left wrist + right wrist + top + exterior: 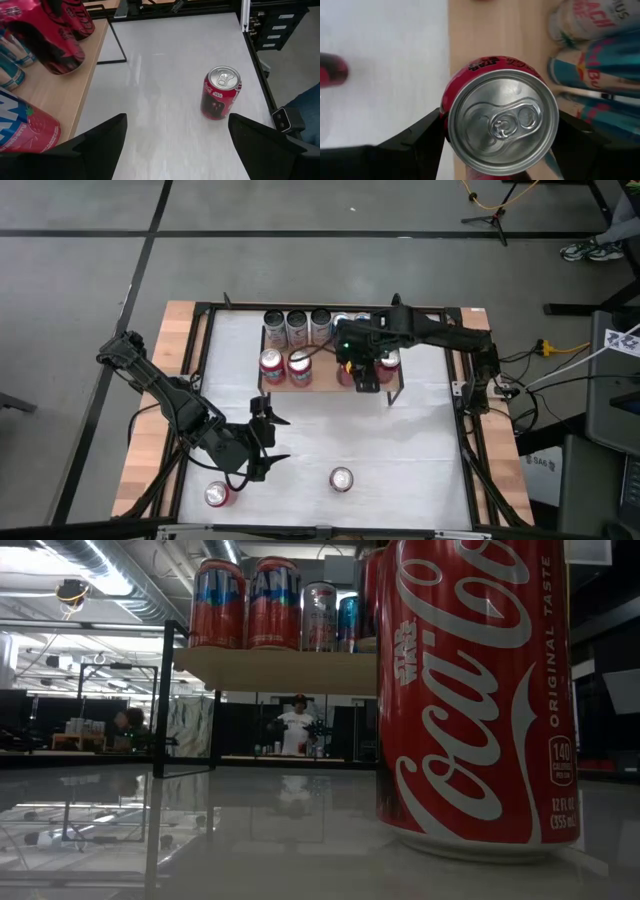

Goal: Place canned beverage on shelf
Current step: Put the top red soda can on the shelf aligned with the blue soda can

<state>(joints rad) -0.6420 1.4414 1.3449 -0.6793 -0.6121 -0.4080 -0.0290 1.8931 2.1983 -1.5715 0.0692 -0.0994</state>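
Observation:
The shelf point(322, 380) stands at the table's far middle; its wood plank point(490, 30) carries several cans point(297, 328). My right gripper point(366, 370) hangs over the shelf's right part, shut on a red can point(500, 120) seen from its silver top. My left gripper point(265, 442) waits open above the table's near left part, touching nothing. Ahead of it a red cola can point(220, 92) stands upright on the white table top; the same can fills the low view point(470, 690). My right gripper pinches the red can's side wall point(446, 111) just under the rim, one finger point(420, 140) on each side. The fingers come from above, pointing down. The can is upright over the shelf's plank; whether its bottom rests on it, I cannot tell.
Another red can point(218, 495) stands at the table's near left corner. A black metal frame point(205, 330) runs round the white table top. Free table lies between the shelf and the near edge. Beyond the table a person point(297, 725) shows in the room.

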